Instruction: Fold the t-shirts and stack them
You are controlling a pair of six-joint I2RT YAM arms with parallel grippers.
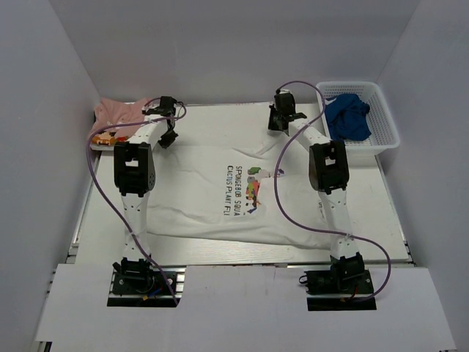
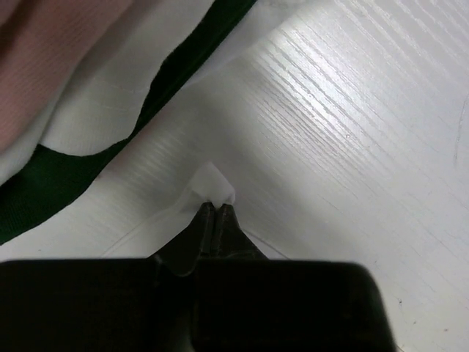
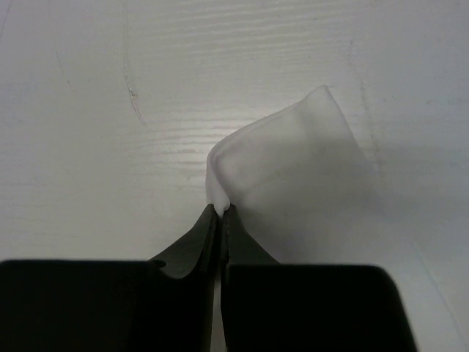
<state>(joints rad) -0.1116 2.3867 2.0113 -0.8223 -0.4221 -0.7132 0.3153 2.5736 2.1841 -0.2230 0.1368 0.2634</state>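
A large white t-shirt [image 1: 212, 198] with a colourful cartoon print and black lettering lies spread across the table. My left gripper [image 1: 168, 138] is shut on its far left corner; a small tip of white cloth [image 2: 211, 187] pokes out between the black fingers. My right gripper [image 1: 280, 121] is shut on the far right corner, with a fold of white cloth [image 3: 293, 169] rising from the jaws. A pink t-shirt [image 1: 117, 117] with orange print lies crumpled at the far left; its pink cloth [image 2: 44, 59] shows in the left wrist view.
A white basket [image 1: 388, 121] at the far right holds blue cloth [image 1: 346, 117]. White walls close in the back and both sides. A dark green strip [image 2: 183, 59] runs along the edge of some white cloth beside the pink shirt. Purple cables hang from both arms.
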